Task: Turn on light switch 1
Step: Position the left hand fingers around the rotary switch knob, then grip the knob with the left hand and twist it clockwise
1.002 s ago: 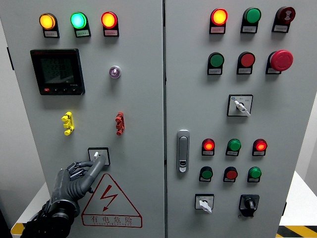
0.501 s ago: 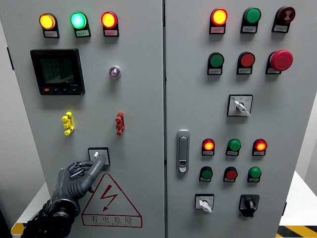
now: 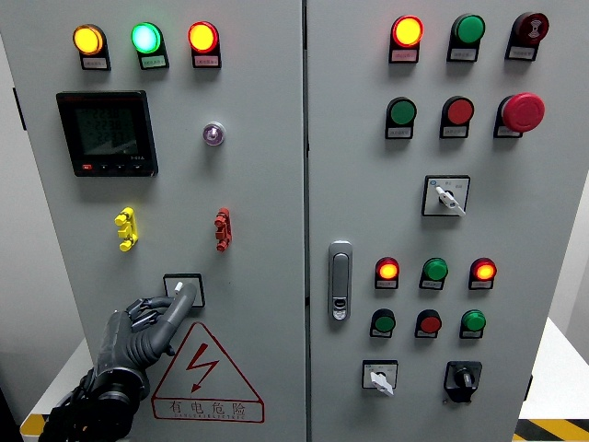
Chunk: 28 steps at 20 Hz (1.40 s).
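Observation:
Light switch 1 [image 3: 183,288] is a small square selector with a white knob, low on the left cabinet door, just above the red warning triangle [image 3: 204,368]. My left hand [image 3: 158,316] comes up from the lower left. Its index finger [image 3: 179,302] is stretched out, its tip touching the switch's lower part, and the other fingers are curled in against the palm. The hand holds nothing. The finger covers the lower part of the switch plate. My right hand does not show.
On the left door are a black meter display [image 3: 106,133], a yellow toggle [image 3: 126,229], a red toggle [image 3: 222,228] and three lit lamps along the top. A metal door handle [image 3: 340,281] is on the right door, with several buttons, rotary switches and a red emergency stop [image 3: 522,112].
The index fingertip has crept slightly to the left on the switch. Otherwise the hand and panel look the same.

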Tool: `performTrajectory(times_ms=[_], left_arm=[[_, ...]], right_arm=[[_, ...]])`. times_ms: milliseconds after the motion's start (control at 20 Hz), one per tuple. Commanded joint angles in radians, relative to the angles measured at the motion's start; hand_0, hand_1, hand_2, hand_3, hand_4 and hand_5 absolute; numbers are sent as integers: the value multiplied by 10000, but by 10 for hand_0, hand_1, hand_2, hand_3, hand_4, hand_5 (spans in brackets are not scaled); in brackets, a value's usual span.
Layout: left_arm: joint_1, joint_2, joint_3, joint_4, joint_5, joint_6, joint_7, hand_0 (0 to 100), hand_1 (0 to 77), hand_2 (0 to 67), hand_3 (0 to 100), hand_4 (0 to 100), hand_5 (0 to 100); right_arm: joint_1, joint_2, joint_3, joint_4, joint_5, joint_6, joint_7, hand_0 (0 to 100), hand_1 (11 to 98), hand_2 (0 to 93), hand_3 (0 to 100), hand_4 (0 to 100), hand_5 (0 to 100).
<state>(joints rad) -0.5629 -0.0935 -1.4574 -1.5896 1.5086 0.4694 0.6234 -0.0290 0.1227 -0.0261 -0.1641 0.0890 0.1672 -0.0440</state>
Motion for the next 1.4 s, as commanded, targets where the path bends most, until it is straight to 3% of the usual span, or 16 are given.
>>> performTrajectory(times_ms=[0, 301, 451, 702, 1203, 1353], left_arm=[[-1, 0, 1, 20, 9, 0, 9, 0, 625, 528, 909, 1000, 842], [-1, 0, 1, 50, 39, 0, 9, 0, 625, 527, 908, 1000, 842], [-1, 0, 1, 96, 39, 0, 9, 50, 623, 526, 908, 1000, 842], [-16, 0, 1, 96, 39, 0, 9, 273, 618, 523, 907, 1000, 842], [-16, 0, 62, 96, 39, 0, 9, 375, 616, 520, 906, 1000, 841], [-16, 0, 62, 96, 39, 0, 9, 461, 610, 518, 904, 1000, 840]], right_arm=[[14, 0, 0, 0, 0, 0, 10, 0, 225, 0, 109, 230, 146], [-1, 0, 0, 0, 0, 0, 10, 0, 224, 0, 110, 230, 146], [14, 0, 0, 0, 0, 0, -5, 0, 224, 0, 110, 230, 146], [-1, 0, 0, 0, 0, 0, 10, 0, 224, 0, 111, 230, 147], [14, 0, 0, 0, 0, 0, -5, 0, 225, 0, 111, 230, 147], [-1, 0, 0, 0, 0, 0, -5, 0, 225, 0, 110, 230, 147]])
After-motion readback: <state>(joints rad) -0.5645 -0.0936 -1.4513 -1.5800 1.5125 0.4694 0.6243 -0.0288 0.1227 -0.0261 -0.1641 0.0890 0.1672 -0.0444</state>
